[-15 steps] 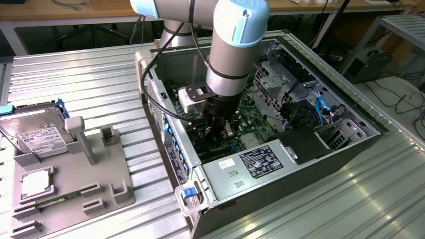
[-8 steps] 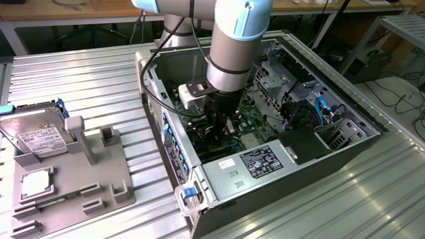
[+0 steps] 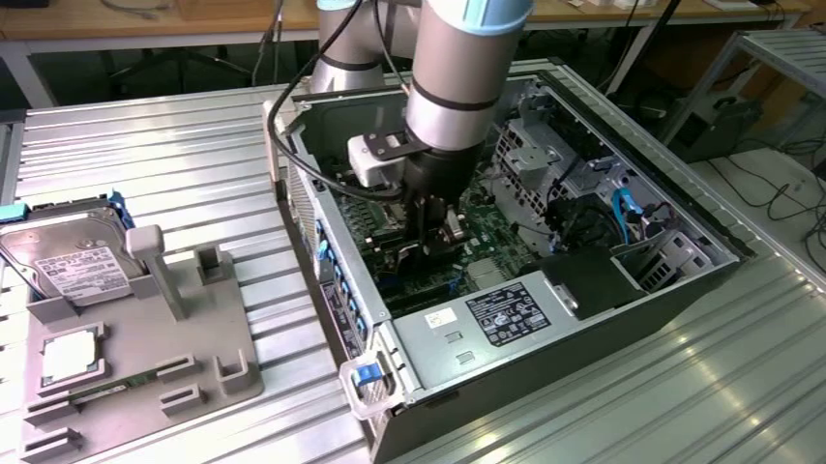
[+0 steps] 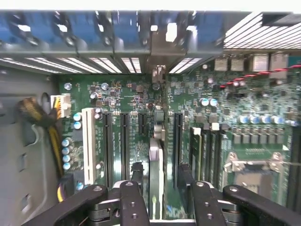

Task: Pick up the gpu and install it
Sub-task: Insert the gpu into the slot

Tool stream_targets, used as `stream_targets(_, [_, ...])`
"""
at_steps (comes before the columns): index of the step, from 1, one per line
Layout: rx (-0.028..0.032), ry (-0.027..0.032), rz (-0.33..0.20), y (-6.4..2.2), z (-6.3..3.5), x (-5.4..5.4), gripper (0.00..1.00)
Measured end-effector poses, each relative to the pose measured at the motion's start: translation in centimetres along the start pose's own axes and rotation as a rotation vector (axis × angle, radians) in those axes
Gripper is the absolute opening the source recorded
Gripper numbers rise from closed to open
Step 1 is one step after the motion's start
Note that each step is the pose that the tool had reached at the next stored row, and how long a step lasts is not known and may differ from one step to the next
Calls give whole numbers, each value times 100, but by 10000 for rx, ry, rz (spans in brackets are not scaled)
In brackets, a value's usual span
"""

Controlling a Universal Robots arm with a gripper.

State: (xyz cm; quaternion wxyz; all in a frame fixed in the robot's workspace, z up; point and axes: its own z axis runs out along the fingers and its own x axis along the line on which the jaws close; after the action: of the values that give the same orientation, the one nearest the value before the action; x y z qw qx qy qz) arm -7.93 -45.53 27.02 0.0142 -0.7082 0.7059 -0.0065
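The gpu [image 4: 157,160] stands on edge among the motherboard's expansion slots, a thin dark card seen from above. Its pale bracket strip [image 4: 160,47] lies against the case's rear slot openings. My gripper [image 4: 159,172] straddles the card, with one finger [image 4: 137,174] on each side. A narrow dark gap shows between each finger and the card, so the jaws stand slightly apart and are not pressing on it. In the exterior view, the gripper [image 3: 439,232] reaches straight down into the open computer case [image 3: 427,333] over the green motherboard [image 3: 490,227].
A grey fixture tray [image 3: 193,358] at the exterior view's left holds a silver hard drive [image 3: 72,261] and a square processor chip [image 3: 72,353]. Cables, drive cages and a black shroud [image 3: 587,280] crowd the case around the arm. An empty processor socket [image 4: 247,165] lies beside the slots.
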Motion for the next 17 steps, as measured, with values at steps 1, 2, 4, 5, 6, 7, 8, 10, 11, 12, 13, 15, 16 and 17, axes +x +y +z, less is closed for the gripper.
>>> stream_targets(1, [9,0,0,-1,-45,-4,43])
stream_targets(2, [19,1,0,-2,-93,-8,43])
stream_targets(4, [36,0,-1,-3,-142,-11,43])
stream_targets(5, [37,0,-1,-3,-141,-11,43])
stream_targets(6, [38,-1,-1,-3,-141,-11,42])
stream_targets(7, [37,0,-1,-3,-141,-11,42])
stream_targets(8, [37,0,-1,-3,-141,-11,35])
stream_targets(10, [37,0,-1,-3,-141,-11,22])
stream_targets(11, [37,0,-1,-3,-141,-11,22])
stream_targets(12, [37,0,0,-3,-141,-11,16])
stream_targets(13, [37,0,-1,-3,-141,-11,11])
stream_targets(15, [37,1,-1,-3,-142,-11,11])
stream_targets(16, [37,0,0,-3,-141,-11,11])
stream_targets(17, [37,0,0,-3,-141,-11,11])
